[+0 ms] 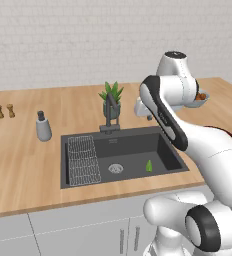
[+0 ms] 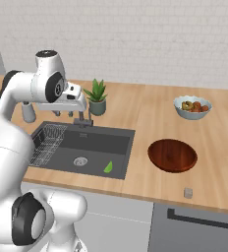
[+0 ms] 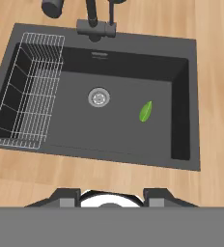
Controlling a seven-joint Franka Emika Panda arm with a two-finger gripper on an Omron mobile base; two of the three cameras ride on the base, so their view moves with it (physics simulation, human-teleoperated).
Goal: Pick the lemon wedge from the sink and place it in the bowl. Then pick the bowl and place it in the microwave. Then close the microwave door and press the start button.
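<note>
A glossy white arm (image 1: 203,150) showing rounded, bulbous segments, black bands ringing its joints, and dark grey fingers (image 3: 65,195) capping its hand.

Matt dark grey sink (image 1: 133,145), steel drain (image 3: 98,97), wire rack (image 3: 29,91), glossy reddish-brown bowl (image 2: 172,155), wood-grain counter (image 1: 23,150)

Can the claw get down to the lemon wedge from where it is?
Probably yes: the lemon wedge lies alone on the sink floor, right of the drain, rack well aside, nothing above it.
</note>
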